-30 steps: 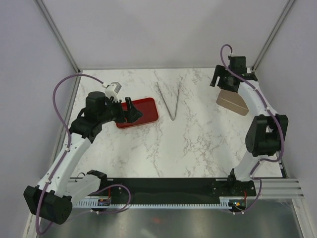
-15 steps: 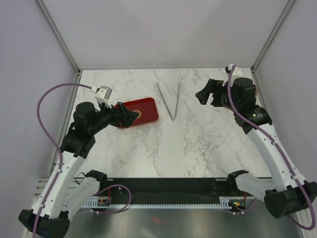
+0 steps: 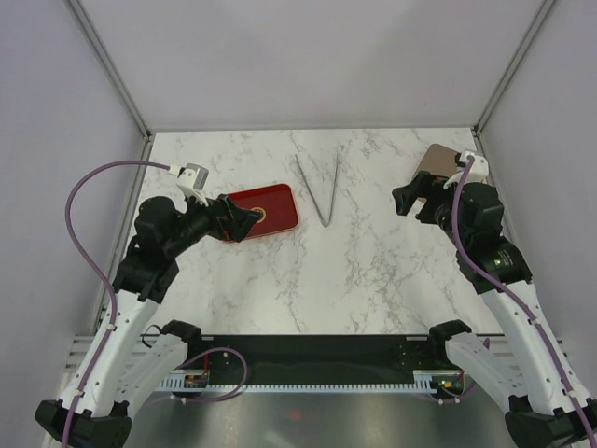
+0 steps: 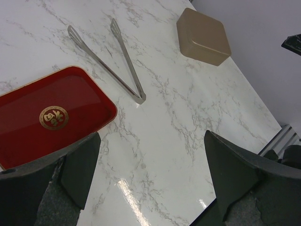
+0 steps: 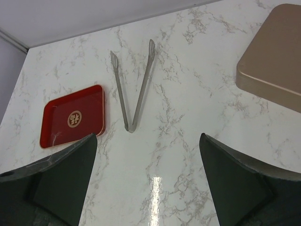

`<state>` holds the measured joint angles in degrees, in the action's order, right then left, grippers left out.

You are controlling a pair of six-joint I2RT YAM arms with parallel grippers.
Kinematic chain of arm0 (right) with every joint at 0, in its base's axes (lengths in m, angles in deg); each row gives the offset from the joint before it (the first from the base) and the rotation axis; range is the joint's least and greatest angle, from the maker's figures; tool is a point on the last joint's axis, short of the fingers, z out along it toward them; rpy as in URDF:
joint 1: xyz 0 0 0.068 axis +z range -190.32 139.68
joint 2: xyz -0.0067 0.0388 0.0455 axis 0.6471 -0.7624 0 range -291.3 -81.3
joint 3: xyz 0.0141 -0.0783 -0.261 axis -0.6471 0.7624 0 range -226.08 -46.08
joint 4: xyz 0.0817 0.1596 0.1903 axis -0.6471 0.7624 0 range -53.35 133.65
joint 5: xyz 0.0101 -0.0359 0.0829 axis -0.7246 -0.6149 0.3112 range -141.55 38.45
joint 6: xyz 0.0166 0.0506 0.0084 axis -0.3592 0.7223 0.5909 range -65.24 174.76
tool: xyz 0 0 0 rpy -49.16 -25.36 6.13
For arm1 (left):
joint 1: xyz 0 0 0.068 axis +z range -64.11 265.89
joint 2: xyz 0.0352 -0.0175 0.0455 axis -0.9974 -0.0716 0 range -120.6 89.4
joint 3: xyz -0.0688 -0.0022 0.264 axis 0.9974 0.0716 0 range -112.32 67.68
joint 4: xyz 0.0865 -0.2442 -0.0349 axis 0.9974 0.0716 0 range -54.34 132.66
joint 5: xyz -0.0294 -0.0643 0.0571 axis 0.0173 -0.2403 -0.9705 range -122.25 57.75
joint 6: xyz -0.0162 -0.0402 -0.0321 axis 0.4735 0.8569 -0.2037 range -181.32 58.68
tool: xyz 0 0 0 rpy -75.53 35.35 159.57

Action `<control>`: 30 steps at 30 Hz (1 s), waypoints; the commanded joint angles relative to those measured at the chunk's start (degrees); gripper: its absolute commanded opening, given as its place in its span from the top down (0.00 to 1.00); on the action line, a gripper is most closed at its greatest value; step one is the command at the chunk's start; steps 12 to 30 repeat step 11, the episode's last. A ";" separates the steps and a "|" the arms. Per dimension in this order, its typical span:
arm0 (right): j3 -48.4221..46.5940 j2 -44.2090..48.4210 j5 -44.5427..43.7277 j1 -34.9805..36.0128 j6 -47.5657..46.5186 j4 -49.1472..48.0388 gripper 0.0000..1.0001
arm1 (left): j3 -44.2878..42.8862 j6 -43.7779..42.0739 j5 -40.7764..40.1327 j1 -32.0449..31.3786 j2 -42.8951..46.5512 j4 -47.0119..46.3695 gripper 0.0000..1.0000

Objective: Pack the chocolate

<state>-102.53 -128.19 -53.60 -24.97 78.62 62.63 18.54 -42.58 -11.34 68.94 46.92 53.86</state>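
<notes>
1. The red tray lies bare; the tongs rest free on the table.
2. The tan box sits lidded (no chocolate visible; packed or pending, undecidable).
3. Left gripper and right gripper: both wide, holding nothing.

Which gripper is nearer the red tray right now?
Left. The left gripper hangs over the red tray's near-left corner; the right gripper is far across the table, beyond the tongs.

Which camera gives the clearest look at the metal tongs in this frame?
The right wrist view: the tongs lie whole and unobstructed, both scalloped tips and the joined end clear. The left wrist view also shows them whole, but obliquely. The top external view shows them small, between the red tray and tan box.
</notes>
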 commanded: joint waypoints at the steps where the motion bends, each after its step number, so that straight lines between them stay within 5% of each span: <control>1: 0.37 1.37 -3.76 -0.15 -0.30 0.12 0.02 | 0.19 -1.78 1.94 0.25 0.47 -3.60 0.00; 30: -0.15 0.49 -3.49 -0.15 -0.83 1.18 0.02 | 0.54 -1.60 2.21 0.16 1.17 -4.31 0.00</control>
